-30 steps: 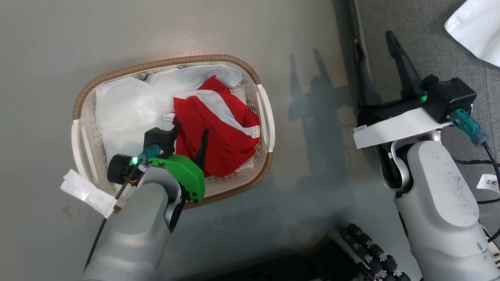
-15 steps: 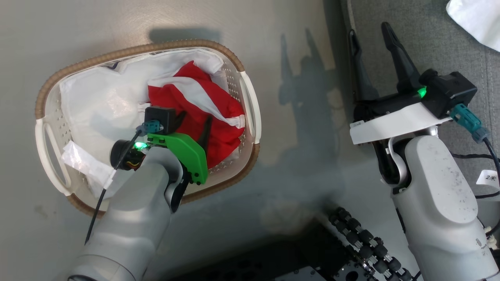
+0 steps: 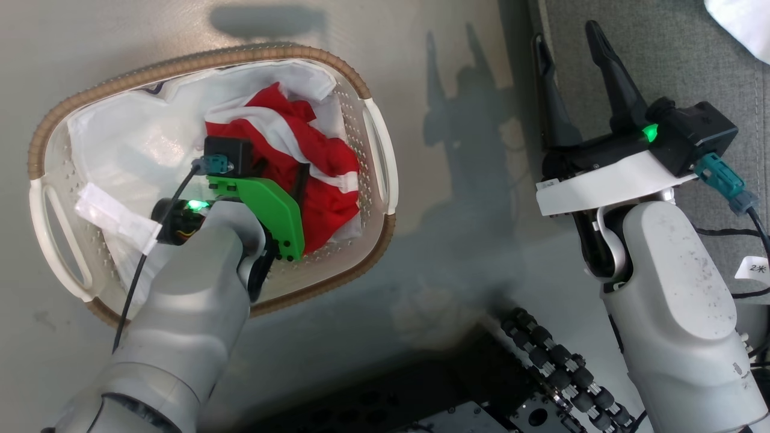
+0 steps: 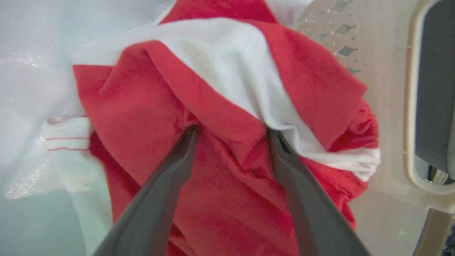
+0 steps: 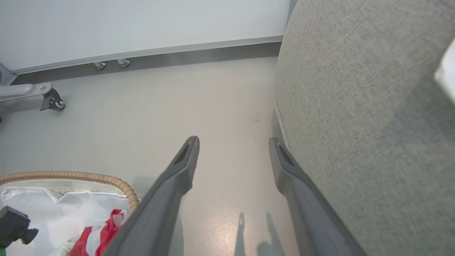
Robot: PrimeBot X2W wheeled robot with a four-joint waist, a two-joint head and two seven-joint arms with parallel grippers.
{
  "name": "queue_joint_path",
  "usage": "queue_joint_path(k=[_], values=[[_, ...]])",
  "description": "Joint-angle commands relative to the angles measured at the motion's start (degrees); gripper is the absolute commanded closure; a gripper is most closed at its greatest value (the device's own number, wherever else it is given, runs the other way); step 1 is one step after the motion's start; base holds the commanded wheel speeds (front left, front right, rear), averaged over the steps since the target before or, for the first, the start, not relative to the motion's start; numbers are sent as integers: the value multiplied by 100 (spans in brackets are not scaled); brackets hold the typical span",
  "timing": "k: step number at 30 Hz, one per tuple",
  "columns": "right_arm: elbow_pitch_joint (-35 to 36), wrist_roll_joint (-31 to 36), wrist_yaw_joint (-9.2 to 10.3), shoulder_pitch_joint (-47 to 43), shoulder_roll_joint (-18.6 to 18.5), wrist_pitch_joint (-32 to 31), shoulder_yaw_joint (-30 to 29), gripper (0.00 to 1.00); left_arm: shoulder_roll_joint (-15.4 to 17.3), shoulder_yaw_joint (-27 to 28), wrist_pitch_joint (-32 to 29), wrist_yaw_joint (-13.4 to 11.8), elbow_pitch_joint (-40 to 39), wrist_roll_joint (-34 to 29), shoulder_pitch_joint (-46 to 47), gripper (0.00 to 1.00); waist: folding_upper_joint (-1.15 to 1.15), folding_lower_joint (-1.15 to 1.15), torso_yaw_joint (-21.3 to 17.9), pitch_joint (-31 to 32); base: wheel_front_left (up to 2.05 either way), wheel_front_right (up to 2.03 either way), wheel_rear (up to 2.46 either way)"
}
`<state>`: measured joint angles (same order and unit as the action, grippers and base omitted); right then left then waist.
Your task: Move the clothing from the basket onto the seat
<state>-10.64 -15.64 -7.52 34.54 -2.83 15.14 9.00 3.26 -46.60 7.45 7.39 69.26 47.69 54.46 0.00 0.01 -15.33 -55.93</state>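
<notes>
From the head view, the basket (image 3: 198, 57) sits on the floor toward ten o'clock, and the clothing (image 3: 325, 162) is bunched against its three o'clock wall on the white liner (image 3: 120, 138). The left gripper (image 3: 280, 171) is down in the red heap. The right gripper (image 3: 565, 33) hangs spread and empty at one o'clock, along the edge of the seat (image 3: 662, 60).

In the left wrist view, the left gripper (image 4: 231, 131) has its fingers apart, tips sunk into the clothing (image 4: 142, 106) with a raised red fold between them. I'd say it should press a little deeper, then close on that fold, keeping off the liner at nine o'clock.

In the right wrist view, the right gripper (image 5: 233, 142) is open over bare floor. The seat (image 5: 355, 106) fills three o'clock, and the basket (image 5: 71, 175) lies at seven.
</notes>
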Motion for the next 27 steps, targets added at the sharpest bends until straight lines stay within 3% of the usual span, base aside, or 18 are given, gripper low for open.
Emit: queue_joint_path(k=[1, 3, 4, 6, 15, 27], values=[[33, 19, 6, -29, -20, 1, 4, 0, 40, -50, -10, 12, 91, -63, 122, 0, 0, -1, 6, -6, 0, 0, 0], [40, 25, 6, -31, -20, 1, 6, 0, 31, -91, -17, 13, 175, -62, 173, 0, 0, -1, 13, -16, 0, 0, 0], [41, 28, 6, -30, -20, 1, 7, 0, 24, -120, -38, 13, 211, -84, 185, 20, 0, -1, 15, -18, 0, 0, 0], [36, 42, 6, -34, -20, 1, 10, 0, 15, -184, -47, 12, 250, -96, 197, 100, 0, -1, 23, -13, 0, 0, 0], [-64, 75, 6, -4, -20, 1, 33, 0, 4, -535, 282, 13, 79, -76, -3, 100, 0, -1, 88, 245, 0, 0, 0], [-328, 274, 6, -368, -22, 1, 46, 0, 188, -1045, 735, 13, -579, 247, -696, 100, 0, -1, 482, 1264, 0, 0, 0]])
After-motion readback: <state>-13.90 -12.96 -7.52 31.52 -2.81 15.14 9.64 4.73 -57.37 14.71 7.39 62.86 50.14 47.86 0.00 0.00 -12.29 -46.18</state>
